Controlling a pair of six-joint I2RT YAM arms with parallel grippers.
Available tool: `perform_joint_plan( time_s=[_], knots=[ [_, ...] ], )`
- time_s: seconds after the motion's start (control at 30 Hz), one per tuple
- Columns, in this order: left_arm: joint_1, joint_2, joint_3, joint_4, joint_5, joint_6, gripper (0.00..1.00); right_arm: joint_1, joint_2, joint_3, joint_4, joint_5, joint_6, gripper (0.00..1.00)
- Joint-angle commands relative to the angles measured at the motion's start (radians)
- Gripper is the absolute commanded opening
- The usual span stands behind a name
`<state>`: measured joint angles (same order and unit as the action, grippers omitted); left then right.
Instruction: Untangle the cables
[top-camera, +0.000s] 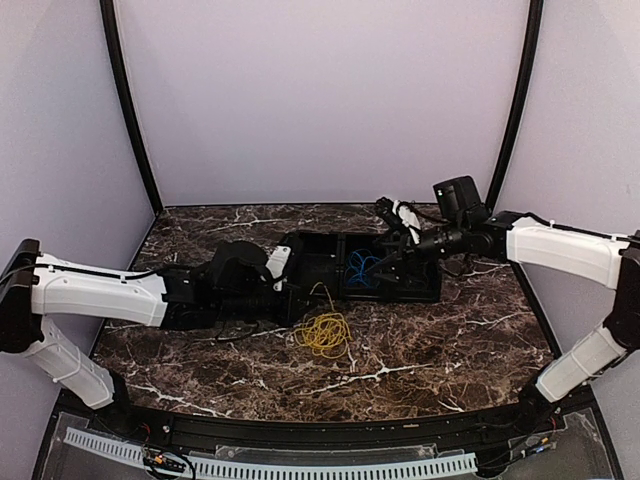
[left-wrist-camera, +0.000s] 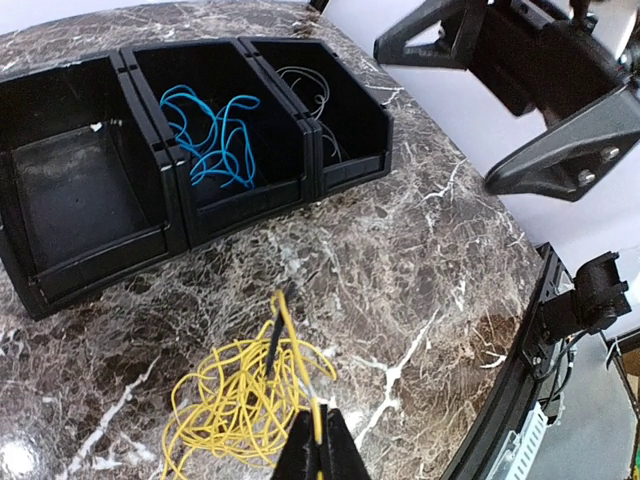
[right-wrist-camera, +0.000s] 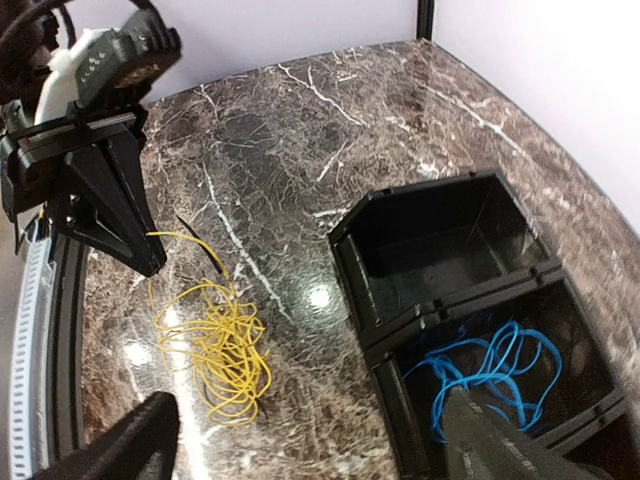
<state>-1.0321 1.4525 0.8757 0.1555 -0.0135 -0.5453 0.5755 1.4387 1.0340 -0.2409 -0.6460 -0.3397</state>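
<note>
**Yellow coil on the bench, one strand pinched in the left fingers**

I am looking at the thin yellow cable (left-wrist-camera: 235, 405), which is lying as a loose, tangled coil on the dark marble-patterned bench (left-wrist-camera: 420, 260). It is sitting on the near side of the bins, close to them but not touching. One strand is rising out of the coil, and the left fingers (left-wrist-camera: 320, 442) are pressing together on it, so the pinch is narrow with only the wire between the tips. The rest of the coil is resting flat on the stone. A short dark streak is showing near the lifted strand, separate from it. I cannot tell what that is.

Beyond the coil, a row of three black plastic bins (left-wrist-camera: 178, 210) is standing side by side, their walls touching. The thin blue cable (left-wrist-camera: 212, 135) is lying in loose loops on the floor of the middle bin. The thin black cable (left-wrist-camera: 318, 100) is lying in the end bin on the right arm's side. It is hard to make out against the dark plastic, so I am only seeing a few pale curves of it.

The right fingers (top-camera: 392, 250) are hanging above the row of bins, over the blue loops and the end nearer their own arm. They are standing wide apart and gripping nothing.
</note>
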Motion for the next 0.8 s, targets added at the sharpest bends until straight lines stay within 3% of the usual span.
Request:
perform_joint_plan(
  time_s=[0.0,0.2,0.37,0.53,0.77],
  knots=[
    [0.0,-0.046,-0.054,-0.018,-0.056,-0.058,0.0,0.05,0.031,0.045,0.142,-0.004,0.087,0.98],
    [0.0,-0.102,-0.142,0.02,-0.115,-0.128,0.0,0.14,0.135,0.063,0.195,-0.007,0.122,0.99],
    [0.001,-0.126,-0.175,0.042,-0.122,-0.163,0.0,0.225,0.194,0.065,0.229,0.025,0.125,0.89],
    [0.001,-0.146,-0.211,0.078,-0.125,-0.182,0.0,0.297,0.297,0.106,0.221,0.033,0.139,0.87],
    [0.0,-0.165,-0.24,0.1,-0.125,-0.189,0.0,0.319,0.44,0.191,0.234,0.093,0.224,0.84]
  ],
)
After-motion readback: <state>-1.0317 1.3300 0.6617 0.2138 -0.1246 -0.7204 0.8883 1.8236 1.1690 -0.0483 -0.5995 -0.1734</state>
